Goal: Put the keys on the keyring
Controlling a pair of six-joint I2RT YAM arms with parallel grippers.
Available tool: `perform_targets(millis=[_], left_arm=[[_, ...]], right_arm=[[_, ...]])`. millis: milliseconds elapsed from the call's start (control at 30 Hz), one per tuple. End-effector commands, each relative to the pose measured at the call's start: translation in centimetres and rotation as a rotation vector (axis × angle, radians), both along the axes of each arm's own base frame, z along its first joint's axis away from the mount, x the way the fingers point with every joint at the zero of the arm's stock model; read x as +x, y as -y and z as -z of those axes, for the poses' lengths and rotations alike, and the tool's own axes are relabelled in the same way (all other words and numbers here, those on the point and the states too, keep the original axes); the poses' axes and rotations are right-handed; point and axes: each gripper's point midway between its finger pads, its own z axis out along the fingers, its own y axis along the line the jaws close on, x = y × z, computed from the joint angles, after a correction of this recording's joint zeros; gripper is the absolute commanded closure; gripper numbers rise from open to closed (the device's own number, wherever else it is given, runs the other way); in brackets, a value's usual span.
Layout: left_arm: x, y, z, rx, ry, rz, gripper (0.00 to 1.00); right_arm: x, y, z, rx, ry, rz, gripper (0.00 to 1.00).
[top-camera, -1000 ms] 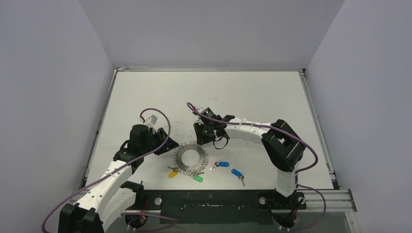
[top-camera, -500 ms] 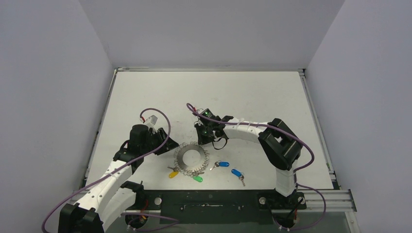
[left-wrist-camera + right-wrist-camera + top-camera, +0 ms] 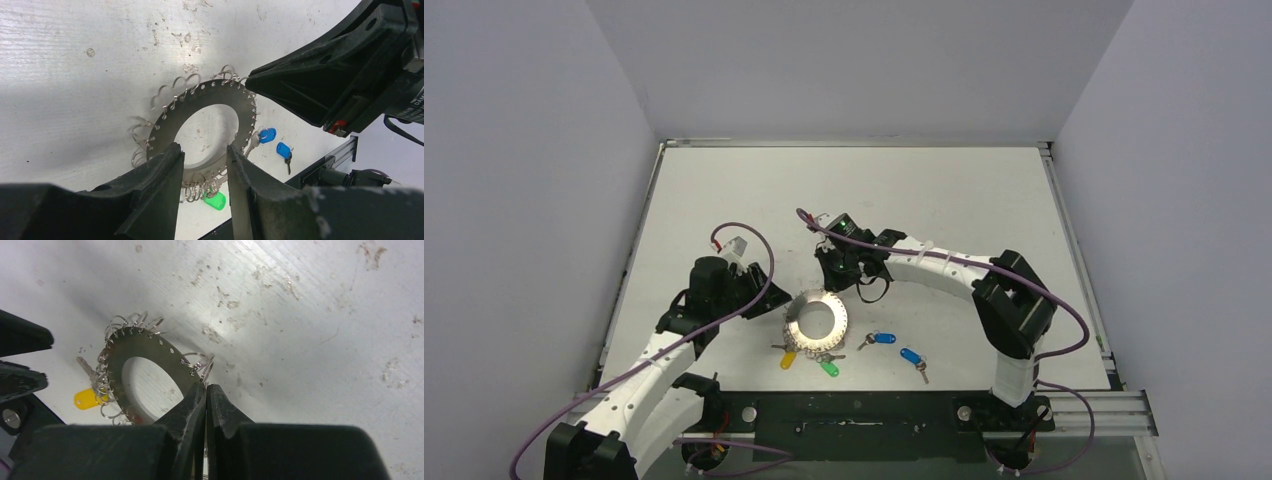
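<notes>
Silver keyring (image 3: pixel 170 126), a flat disc edged with wire loops (image 3: pixel 161 91).

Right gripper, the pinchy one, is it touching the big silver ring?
Touching. In the right wrist view the right gripper has its closed tips right on the keyring rim, no gap; the left wrist view agrees.

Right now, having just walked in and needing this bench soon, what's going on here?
The keyring is being handled by the right gripper alone. The right gripper is shut on its far rim; the left gripper stands open by its left side. The yellow-tagged key and green-tagged key lie against the ring's loops; two blue-tagged keys lie apart from it.
</notes>
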Motion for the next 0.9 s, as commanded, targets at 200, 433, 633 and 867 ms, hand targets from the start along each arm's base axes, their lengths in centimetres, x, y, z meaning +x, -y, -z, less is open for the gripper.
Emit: perform_targets(millis=[200,433,633,867], left_arm=[[0.9,0.1,-2.2,-0.015,0.086,0.01,0.65],[1.7,0.2,-5.0,-0.015,0.199,0.027,0.64],[2.4,0.2,-9.2,0.003,0.356,0.057,0.64],[2.4,0.2,-12.4,0.015,0.559,0.101,0.64]], right_arm=[[-0.9,-2.9,-2.5,0.144,-0.01,-0.083,1.0],[-0.3,-1.8,-9.2,0.187,0.196,-0.182,1.0],[0.6,-0.7,-14.6,0.204,0.392,-0.24,1.0],[-2.1,-1.6,-15.3,0.282,0.474,-0.472,1.0]])
